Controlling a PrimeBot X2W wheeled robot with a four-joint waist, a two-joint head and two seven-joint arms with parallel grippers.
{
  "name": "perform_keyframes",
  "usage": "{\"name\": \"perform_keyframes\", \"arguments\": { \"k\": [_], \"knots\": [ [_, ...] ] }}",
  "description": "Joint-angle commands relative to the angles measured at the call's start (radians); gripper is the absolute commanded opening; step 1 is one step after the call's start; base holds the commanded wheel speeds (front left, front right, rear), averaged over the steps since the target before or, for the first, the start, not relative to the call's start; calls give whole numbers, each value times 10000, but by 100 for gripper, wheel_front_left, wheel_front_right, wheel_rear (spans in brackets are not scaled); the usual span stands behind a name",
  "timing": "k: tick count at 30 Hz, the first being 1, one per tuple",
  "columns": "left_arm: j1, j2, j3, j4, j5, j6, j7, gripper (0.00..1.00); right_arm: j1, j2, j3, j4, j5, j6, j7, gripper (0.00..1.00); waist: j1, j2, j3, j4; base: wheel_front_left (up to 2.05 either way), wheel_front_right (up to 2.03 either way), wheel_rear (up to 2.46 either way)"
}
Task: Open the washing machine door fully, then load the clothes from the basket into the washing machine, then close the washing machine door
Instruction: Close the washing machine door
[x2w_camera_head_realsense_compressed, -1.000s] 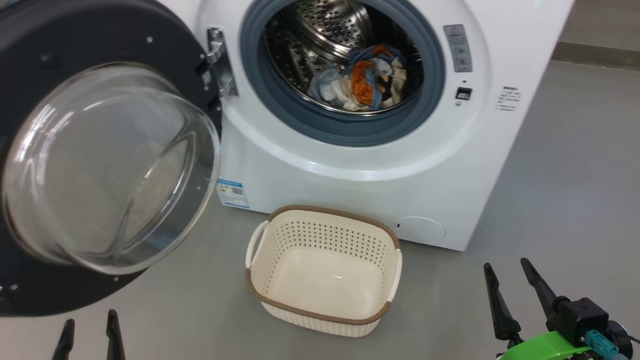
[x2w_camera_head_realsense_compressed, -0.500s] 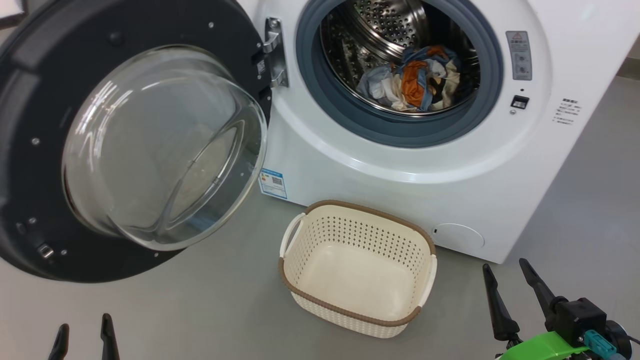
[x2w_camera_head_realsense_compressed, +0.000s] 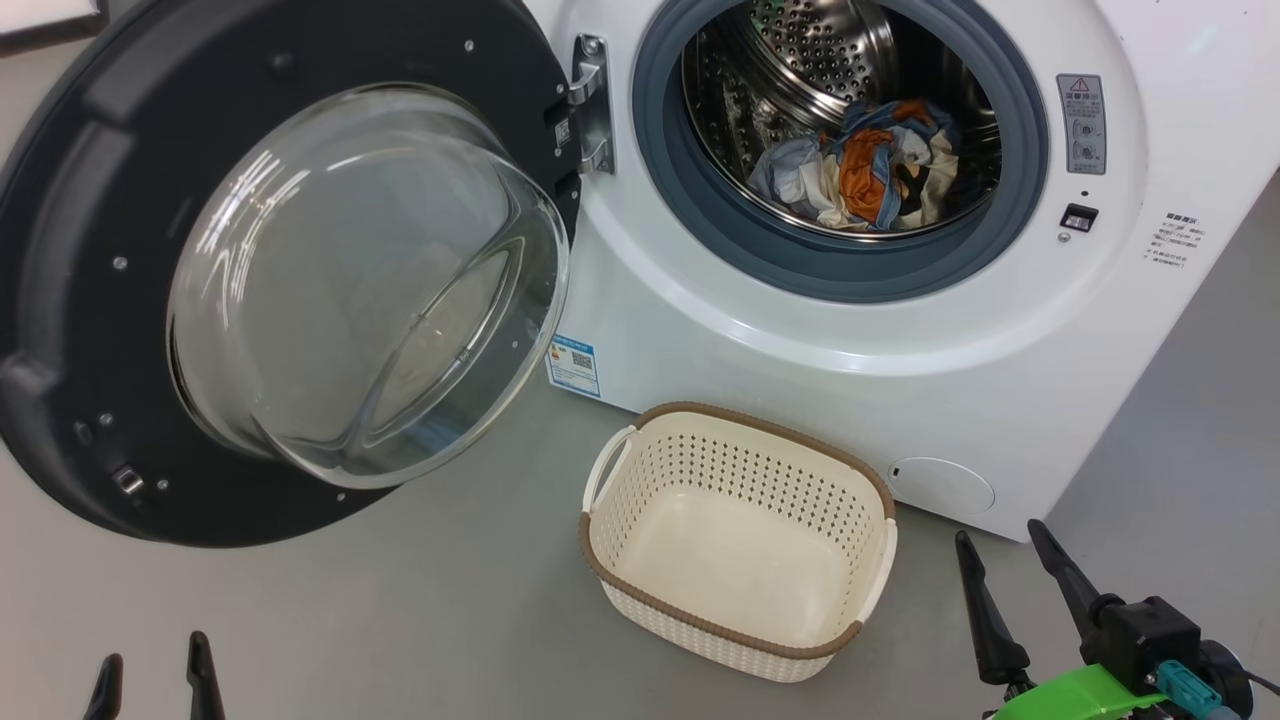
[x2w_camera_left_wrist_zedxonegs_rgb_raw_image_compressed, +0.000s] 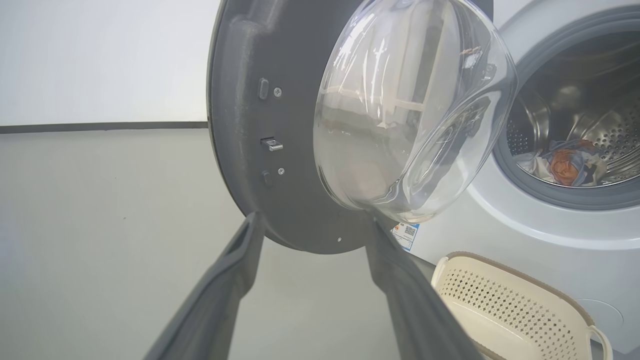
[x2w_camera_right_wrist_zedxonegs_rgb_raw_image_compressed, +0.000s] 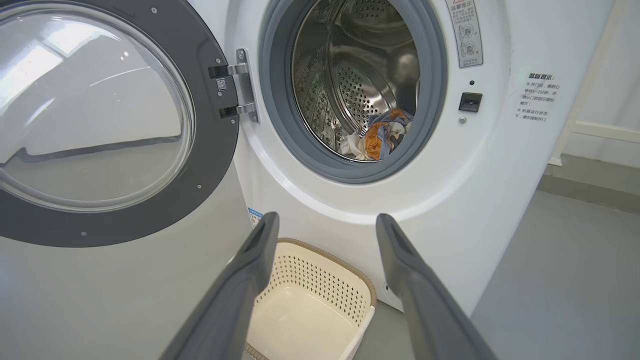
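Note:
The washing machine (x2w_camera_head_realsense_compressed: 800, 340) stands with its door (x2w_camera_head_realsense_compressed: 300, 270) swung wide open to the left, glass bowl facing me. A bundle of blue, orange and white clothes (x2w_camera_head_realsense_compressed: 870, 175) lies inside the steel drum, also seen as the clothes (x2w_camera_right_wrist_zedxonegs_rgb_raw_image_compressed: 377, 137) in the right wrist view. The cream basket (x2w_camera_head_realsense_compressed: 740, 540) sits on the floor in front of the machine with nothing in it. My left gripper (x2w_camera_head_realsense_compressed: 150, 675) is open at the lower left, below the door. My right gripper (x2w_camera_head_realsense_compressed: 1000, 555) is open at the lower right, beside the basket. Both hold nothing.
Grey floor (x2w_camera_head_realsense_compressed: 400, 600) surrounds the basket. The open door (x2w_camera_left_wrist_zedxonegs_rgb_raw_image_compressed: 280, 150) juts out over the floor on the left. A white wall with a dark skirting (x2w_camera_left_wrist_zedxonegs_rgb_raw_image_compressed: 100, 127) lies beyond it. A blue label (x2w_camera_head_realsense_compressed: 573, 365) sits low on the machine's front.
The whole head view has shifted, so machine, door and basket sit further right in the picture; the camera turned. The grippers stay open and the clothes lie unchanged in the drum.

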Motion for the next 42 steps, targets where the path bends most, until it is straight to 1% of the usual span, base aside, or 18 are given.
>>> {"name": "perform_keyframes", "arguments": {
  "k": [1,14,25,27,28,29,30,38,40,42],
  "knots": [
    [-383,91,375,-179,-81,49,-63,100,-394,-50,304,-206,-92,23,-49,100,0,0,0,-1,0,0,0],
    [-340,91,373,-199,-195,209,-63,100,-510,-50,371,-119,-193,23,-49,100,0,0,76,35,0,0,0],
    [-334,91,334,-224,-247,229,-63,100,-476,-50,323,-90,-135,23,-49,100,0,0,78,24,0,0,0],
    [-329,91,301,-227,-208,175,-63,100,-462,-50,318,-99,-128,23,-49,100,0,0,79,21,0,0,0],
    [-322,91,276,-211,-183,128,-63,71,-456,-50,319,-101,-123,23,-49,100,0,0,79,20,0,0,0],
    [-327,91,277,-212,-194,107,-63,19,-452,-50,319,-104,-115,23,-49,100,0,0,81,20,0,0,0],
    [-330,91,274,-221,-184,85,-63,0,-450,-50,319,-106,-111,23,-49,100,0,0,82,20,0,0,0],
    [-341,91,291,-208,-189,60,-63,0,-432,-50,290,-110,-93,23,-49,100,0,0,88,15,0,0,0],
    [-371,91,332,-194,-341,61,-63,0,-426,-50,281,-115,-79,23,-49,100,0,0,88,13,0,0,0],
    [-464,91,474,-170,-787,67,-63,0,-419,-50,271,-123,-62,23,-49,100,0,0,98,15,0,0,0]
  ]
}}
